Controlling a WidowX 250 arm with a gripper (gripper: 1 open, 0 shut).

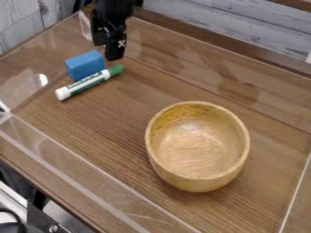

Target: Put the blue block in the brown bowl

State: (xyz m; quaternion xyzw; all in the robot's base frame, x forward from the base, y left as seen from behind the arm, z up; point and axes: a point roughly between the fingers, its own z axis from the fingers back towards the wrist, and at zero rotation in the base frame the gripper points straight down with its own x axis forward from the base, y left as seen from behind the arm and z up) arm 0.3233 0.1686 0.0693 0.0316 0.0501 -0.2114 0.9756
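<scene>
The blue block (83, 65) lies on the wooden table at the left, just behind a white marker with a green label. My black gripper (113, 50) hangs open a little to the right of and behind the block, its fingers pointing down with nothing between them. The brown bowl (198, 145) stands empty at the front right of the table, well apart from both the block and the gripper.
The white marker (90, 81) lies slanted, touching or nearly touching the block's front edge. A clear raised rim (73, 155) borders the table (158, 82) at the front and sides. A pale plank wall runs along the back.
</scene>
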